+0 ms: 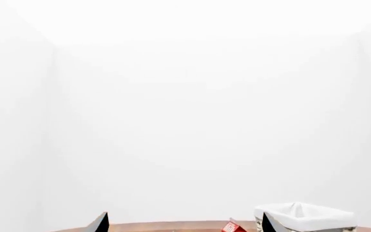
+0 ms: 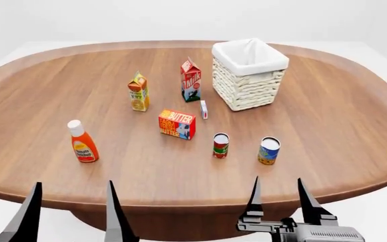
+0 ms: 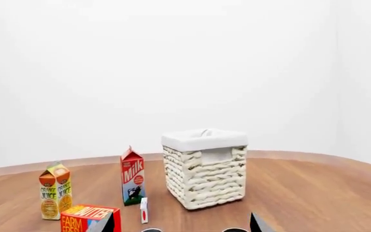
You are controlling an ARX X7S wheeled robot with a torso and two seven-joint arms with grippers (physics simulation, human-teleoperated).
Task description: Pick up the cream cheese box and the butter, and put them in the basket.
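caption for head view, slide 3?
Both open grippers, left gripper and right gripper, hover before red-orange butter box, tiny cream cheese box, white wicker basket.

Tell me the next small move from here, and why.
Probably reach the right gripper forward toward the butter box. Both grippers hang open and empty at the table's near edge, the left gripper included. The butter box and the small cream cheese box stand untouched mid-table, and the basket behind them holds nothing visible.
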